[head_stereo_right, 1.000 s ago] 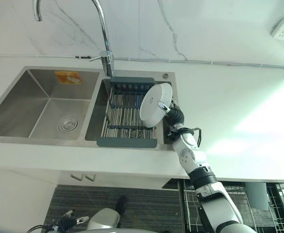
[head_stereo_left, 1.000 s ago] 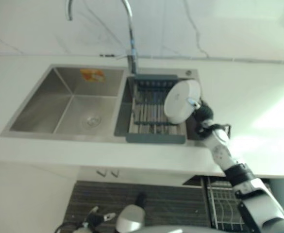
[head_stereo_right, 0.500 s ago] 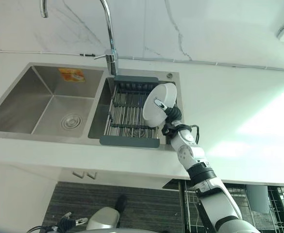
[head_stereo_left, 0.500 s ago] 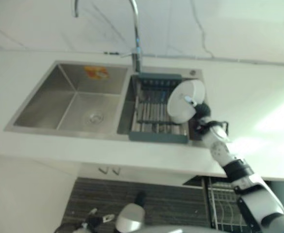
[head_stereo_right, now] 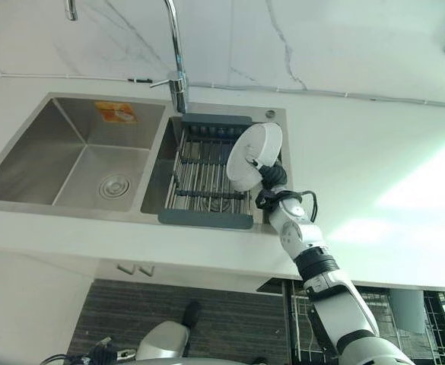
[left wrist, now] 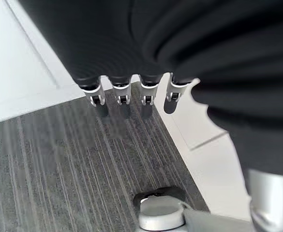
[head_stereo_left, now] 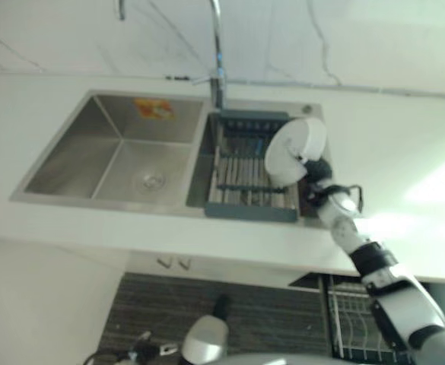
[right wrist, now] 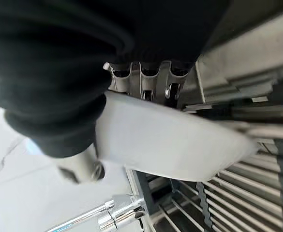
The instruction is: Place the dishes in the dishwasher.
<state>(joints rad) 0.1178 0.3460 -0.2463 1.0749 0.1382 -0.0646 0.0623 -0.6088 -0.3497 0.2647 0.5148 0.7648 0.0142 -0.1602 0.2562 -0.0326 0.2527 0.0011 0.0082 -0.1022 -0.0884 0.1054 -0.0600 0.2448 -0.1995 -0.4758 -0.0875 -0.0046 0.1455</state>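
A round white dish point(head_stereo_right: 252, 156) stands on edge above the right side of the grey drying rack point(head_stereo_right: 203, 176) that sits in the sink's right basin. My right hand point(head_stereo_right: 271, 176) is closing on the dish's lower right rim, thumb on its face; the right wrist view shows the fingers point(right wrist: 151, 79) behind the dish point(right wrist: 170, 145) and the thumb in front. My left hand point(left wrist: 131, 94) hangs over dark striped floor with straight fingers, holding nothing.
The steel sink's left basin point(head_stereo_right: 77, 160) lies beside the rack, with a tall tap point(head_stereo_right: 178, 76) behind. White counter point(head_stereo_right: 359, 198) surrounds the sink. A wire dishwasher rack point(head_stereo_right: 427, 327) shows below the counter at the right.
My right hand has begun to close on the white dish over the rack. The camera has shifted slightly.
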